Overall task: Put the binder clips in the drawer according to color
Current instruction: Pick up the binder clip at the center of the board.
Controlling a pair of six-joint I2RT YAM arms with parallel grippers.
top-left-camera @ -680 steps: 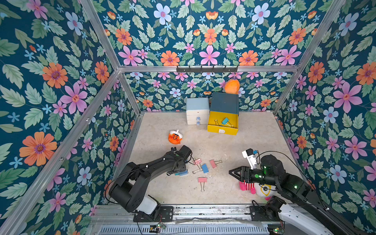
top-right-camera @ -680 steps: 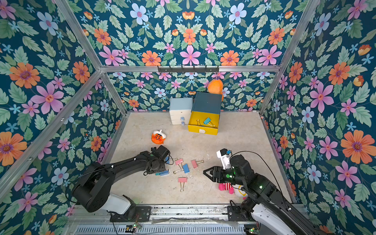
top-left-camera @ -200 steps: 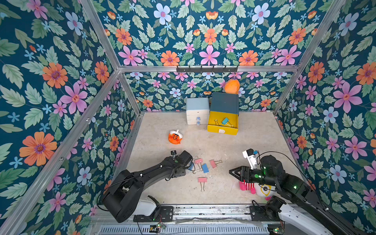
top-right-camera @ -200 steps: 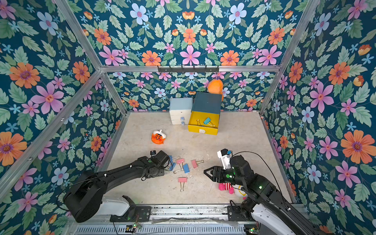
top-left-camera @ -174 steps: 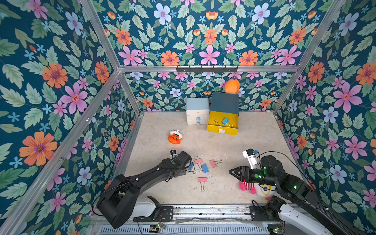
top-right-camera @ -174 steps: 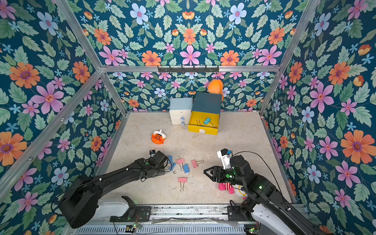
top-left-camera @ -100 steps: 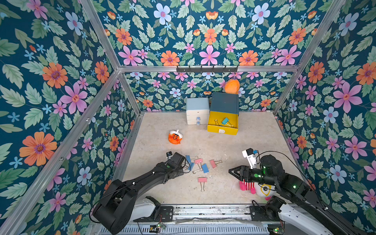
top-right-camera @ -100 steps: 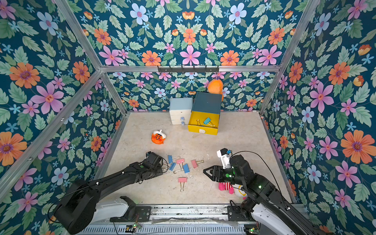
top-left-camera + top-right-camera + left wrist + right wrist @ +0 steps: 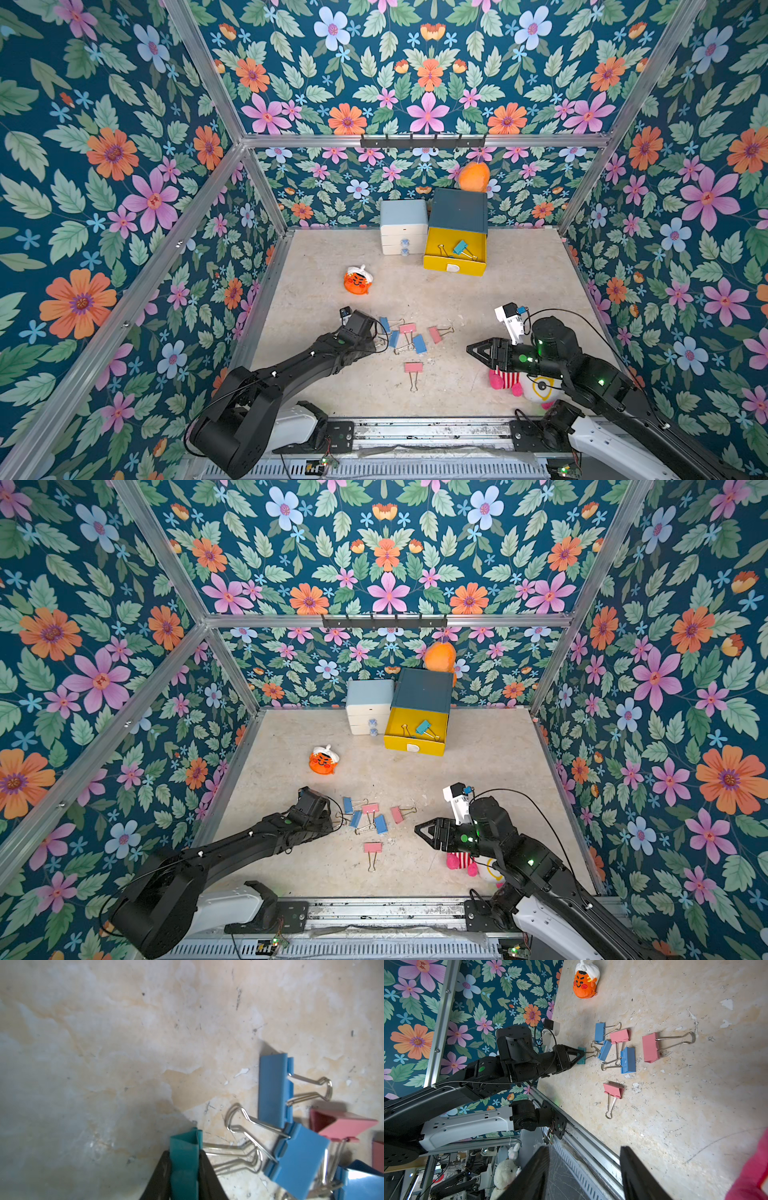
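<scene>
Well, blue clips (image 9: 299, 1153) nr teal clip (image 9: 185, 1159).

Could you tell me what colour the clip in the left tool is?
The clip is teal; see the left wrist view.

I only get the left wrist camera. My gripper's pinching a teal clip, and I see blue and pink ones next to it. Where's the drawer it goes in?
Observer: At the far end of the table. The dark cabinet there has its yellow drawer pulled open.
Kid: Is anything inside?
Observer: Yes, a second teal clip already lies in it, the same colour as the held clip.
Kid: What's my other arm doing?
Observer: The right gripper is open and empty, hovering over the table near a pink striped toy.
</scene>
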